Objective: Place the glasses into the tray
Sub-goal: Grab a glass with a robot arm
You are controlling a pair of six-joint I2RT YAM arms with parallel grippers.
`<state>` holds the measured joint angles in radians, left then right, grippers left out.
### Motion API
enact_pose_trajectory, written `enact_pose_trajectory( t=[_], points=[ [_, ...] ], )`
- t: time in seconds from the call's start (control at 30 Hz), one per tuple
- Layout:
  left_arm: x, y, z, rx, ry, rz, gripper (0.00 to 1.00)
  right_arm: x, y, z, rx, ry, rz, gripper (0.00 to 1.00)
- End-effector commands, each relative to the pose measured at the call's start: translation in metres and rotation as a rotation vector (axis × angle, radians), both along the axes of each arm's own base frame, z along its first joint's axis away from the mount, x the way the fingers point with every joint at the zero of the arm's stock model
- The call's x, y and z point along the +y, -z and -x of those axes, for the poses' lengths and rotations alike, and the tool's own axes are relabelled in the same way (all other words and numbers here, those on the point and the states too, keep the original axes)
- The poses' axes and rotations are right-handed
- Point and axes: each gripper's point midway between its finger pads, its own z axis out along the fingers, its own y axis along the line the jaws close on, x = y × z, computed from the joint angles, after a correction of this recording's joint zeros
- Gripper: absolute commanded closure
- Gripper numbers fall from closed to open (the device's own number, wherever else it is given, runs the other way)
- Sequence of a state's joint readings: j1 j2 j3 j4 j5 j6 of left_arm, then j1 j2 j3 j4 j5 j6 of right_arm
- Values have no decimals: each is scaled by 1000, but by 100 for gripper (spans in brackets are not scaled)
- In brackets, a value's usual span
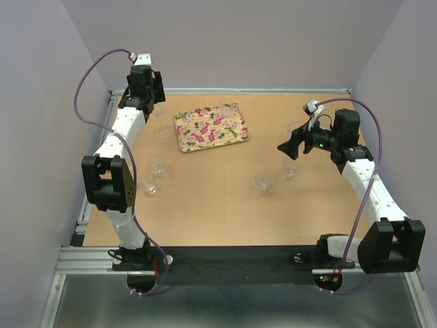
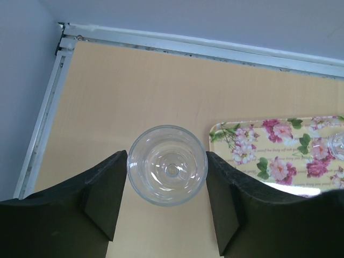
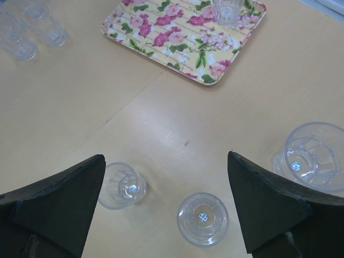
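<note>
Only the left wrist view shows what the left gripper [image 2: 167, 161] holds. Its two dark fingers [image 2: 105, 199] press against opposite sides of one clear glass [image 2: 167, 172], clamped on it over bare wood. Whether that glass is lifted off the surface I cannot tell. From above, this gripper is hidden under its own wrist at the far left corner of the table [image 1: 218, 212].

The right wrist view, in turn, shows the right gripper [image 3: 166, 158] spread wide and grasping nothing. It hangs above three glasses [image 3: 203, 217], one beside each finger and one between them. The top view places it to the right of the tray [image 1: 205, 130], well apart from it.

There is one tray, lying at the far middle of the table. A single tumbler [image 1: 229, 109] stands upright in its far right corner. Counted from above, I make out eight glasses in all:
- one in the tray
- two by the left gripper
- two on the left side
- three on the right
</note>
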<state>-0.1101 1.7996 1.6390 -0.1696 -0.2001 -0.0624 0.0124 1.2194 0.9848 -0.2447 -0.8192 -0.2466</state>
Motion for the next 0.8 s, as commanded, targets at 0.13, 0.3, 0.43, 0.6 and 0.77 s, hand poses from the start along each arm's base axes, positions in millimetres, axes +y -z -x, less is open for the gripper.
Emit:
enact_pose_trajectory(
  t=[0.13,0.3,0.43,0.6,0.77],
  points=[
    [-3,-33,-7,-85,8,9,45,-4,-13,-7,-69,17,6,0],
    [-2,-39,-4,-96,3,10,52,-5,-12,-7,-66,19,9,0],
    [0,-55,1,-133,-9,7,53,-5,-12,-8,-67,18,9,0],
    [-4,-76,5,-174,5,13,53,-5,-11,-8,-64,22,12,0],
    [-12,-91,10,-201,23,14,54,-5,-9,-9,-61,22,12,0]
  ],
)
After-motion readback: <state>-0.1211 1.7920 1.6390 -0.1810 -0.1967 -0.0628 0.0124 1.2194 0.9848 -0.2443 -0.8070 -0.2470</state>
